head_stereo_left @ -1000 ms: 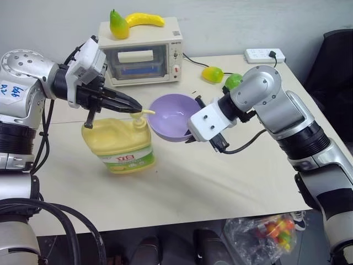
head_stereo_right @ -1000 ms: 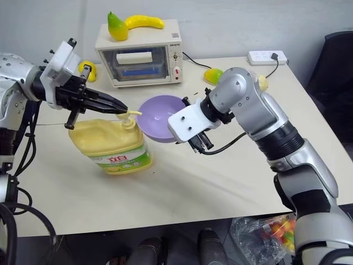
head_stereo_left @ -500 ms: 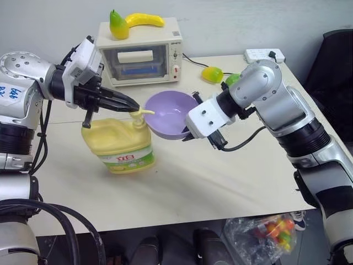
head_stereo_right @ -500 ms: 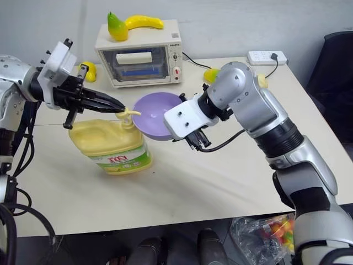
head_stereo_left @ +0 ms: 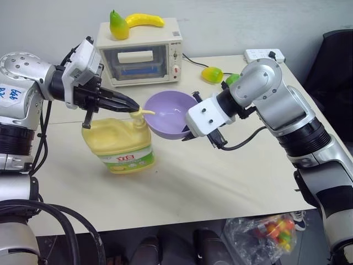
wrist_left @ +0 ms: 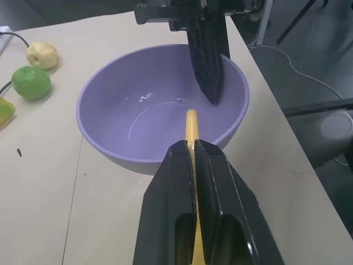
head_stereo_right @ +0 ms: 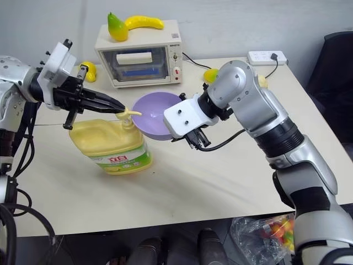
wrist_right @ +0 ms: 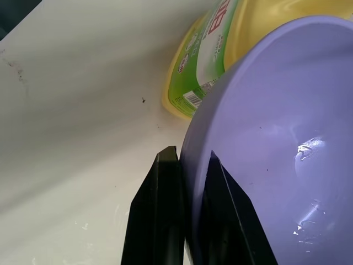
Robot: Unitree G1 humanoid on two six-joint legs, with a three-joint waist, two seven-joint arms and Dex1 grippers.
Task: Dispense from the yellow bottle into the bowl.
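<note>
The yellow bottle stands upright on the table, its pump nozzle pointing right over the bowl's rim. My left gripper is shut and lies on top of the pump head; in the left wrist view its fingertips sit over the nozzle. The lavender bowl is held tilted just right of the bottle, its near rim under the nozzle tip. My right gripper is shut on the bowl's right rim, and in the right wrist view the rim passes between its fingers.
A toaster oven at the back carries a toy pear and a toy banana. Small toy fruits and a power strip lie at the back right. A bag of colourful items sits below the table's front edge.
The bowl in my right gripper has edged slightly left toward the bottle's nozzle. My left gripper has kept still on the pump.
</note>
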